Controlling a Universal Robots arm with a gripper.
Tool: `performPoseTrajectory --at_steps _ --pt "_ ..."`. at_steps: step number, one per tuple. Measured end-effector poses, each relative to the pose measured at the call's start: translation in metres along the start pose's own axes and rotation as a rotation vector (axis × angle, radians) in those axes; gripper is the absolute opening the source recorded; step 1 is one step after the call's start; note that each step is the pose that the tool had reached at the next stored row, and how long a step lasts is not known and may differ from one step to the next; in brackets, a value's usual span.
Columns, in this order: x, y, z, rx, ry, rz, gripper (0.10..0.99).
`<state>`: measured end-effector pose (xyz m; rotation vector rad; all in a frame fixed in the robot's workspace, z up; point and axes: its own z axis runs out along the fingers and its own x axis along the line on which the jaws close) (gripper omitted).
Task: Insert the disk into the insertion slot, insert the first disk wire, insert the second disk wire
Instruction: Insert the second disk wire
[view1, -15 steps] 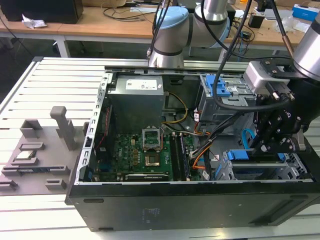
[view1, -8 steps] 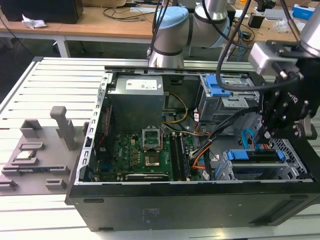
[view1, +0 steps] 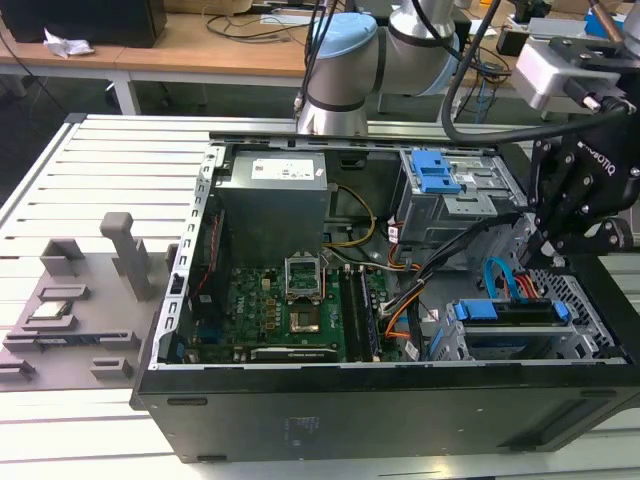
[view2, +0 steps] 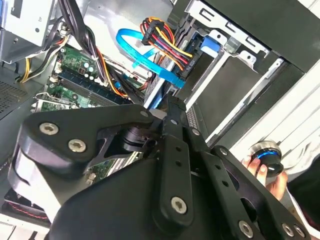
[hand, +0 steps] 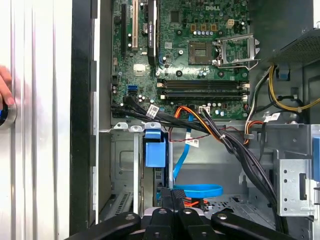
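- One pincer, mine, stood drawn narrow, pads almost together, nothing visible between them. In the exterior view it hung at about two o'clock of the open computer case.
- Just beside it curved the second disk wire, its loop rising over the drive bay.
- The disk lay seated in the insertion slot, blue carrier at the mouth, so I judged the wiring was in hand.
- Doing it well, I judged, meant meeting the plug squarely, pressing along the socket's line, and sparing the orange and yellow bundle.
- At nine o'clock from the slot lay the motherboard.
- The case rested on a pale slatted table; a person's hand touched a knob at its edge.
- At twelve o'clock, beyond, ran a wooden desk.
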<state>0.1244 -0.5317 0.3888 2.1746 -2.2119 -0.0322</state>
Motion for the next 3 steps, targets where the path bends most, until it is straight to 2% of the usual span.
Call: performPoseTrajectory --at_steps 3 --pt "0.0 0.0 -0.0001 0.0 0.0 0.0 0.106"
